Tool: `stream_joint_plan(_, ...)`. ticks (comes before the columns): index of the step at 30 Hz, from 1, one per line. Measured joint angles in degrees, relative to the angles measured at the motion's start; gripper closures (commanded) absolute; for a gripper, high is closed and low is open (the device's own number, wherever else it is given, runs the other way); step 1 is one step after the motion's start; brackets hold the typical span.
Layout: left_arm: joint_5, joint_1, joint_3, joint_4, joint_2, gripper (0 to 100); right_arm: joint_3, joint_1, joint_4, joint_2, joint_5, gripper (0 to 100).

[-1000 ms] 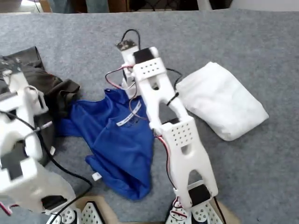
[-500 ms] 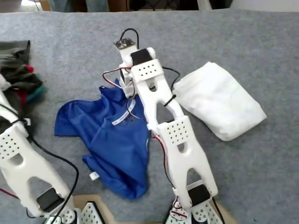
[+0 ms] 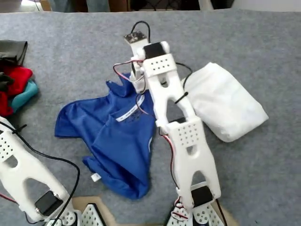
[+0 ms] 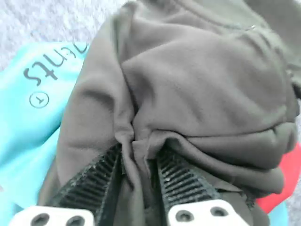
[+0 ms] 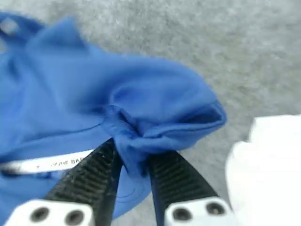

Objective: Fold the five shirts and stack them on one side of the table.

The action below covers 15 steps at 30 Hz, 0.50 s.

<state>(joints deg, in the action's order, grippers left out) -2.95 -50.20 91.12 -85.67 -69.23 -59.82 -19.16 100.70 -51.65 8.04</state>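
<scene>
**Shirts: blue shirt [image 3: 120, 141] gripped, not yet folded**

My right tool [image 5: 133, 157] pinches a bunched fold of it at the middle of the desk [image 3: 263, 47]. My left tool [image 4: 137, 162] clamps the grey shirt [image 4: 188, 94] over the left-edge pile [image 3: 19, 89]. Next, I judge: release the grey shirt and spread the blue one flat.

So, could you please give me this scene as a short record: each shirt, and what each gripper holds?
left gripper: jaws shut on dark grey shirt
right gripper: jaws shut on blue shirt
blue shirt: unfolded, crumpled, mid-table
white shirt: folded, on the right side
left-edge pile: dark grey shirt over teal shirt and red shirt
</scene>
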Motion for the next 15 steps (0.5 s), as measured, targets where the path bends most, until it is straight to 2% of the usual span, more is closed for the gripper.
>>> stream_joint_plan(4,-0.7,-0.79,0.18,-2.64,-1.05,83,10.29,1.41,0.0,10.37,3.43,98.1)
stream_joint_plan(11,1.05,0.0,2.02,-12.84,-6.07,82,31.12,3.6,0.0,28.31,10.46,97.7)
stream_joint_plan(13,2.37,0.53,2.02,-13.45,-8.0,82,36.48,3.43,0.0,32.7,11.69,91.7)
stream_joint_plan(15,2.99,0.53,2.11,-13.54,-8.7,82,40.53,3.43,0.0,35.96,11.87,78.2)
